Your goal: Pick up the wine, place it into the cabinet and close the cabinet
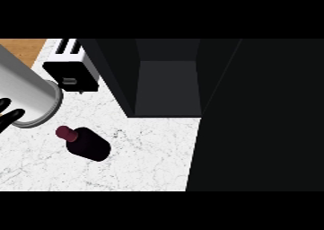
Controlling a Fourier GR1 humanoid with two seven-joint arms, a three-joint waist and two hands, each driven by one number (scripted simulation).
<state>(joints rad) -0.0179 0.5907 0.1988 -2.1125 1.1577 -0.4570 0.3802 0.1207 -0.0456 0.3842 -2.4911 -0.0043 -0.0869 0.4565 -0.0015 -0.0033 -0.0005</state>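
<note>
Standing upright on the white marbled counter (144, 157), the dark glass wine bottle (90, 143) points its maroon cap toward the upper left. Behind it stands the open black cabinet (168, 90), its door (264, 117) swung wide. Beside a boxy white toaster (71, 67), the left hand (4, 116) shows relaxed black fingers, holding nothing, by a smooth grey cylindrical canister (22, 85).

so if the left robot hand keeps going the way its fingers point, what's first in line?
The left robot hand points up-right at the grey cylindrical canister, so likely that first. Depth is unclear.
</note>
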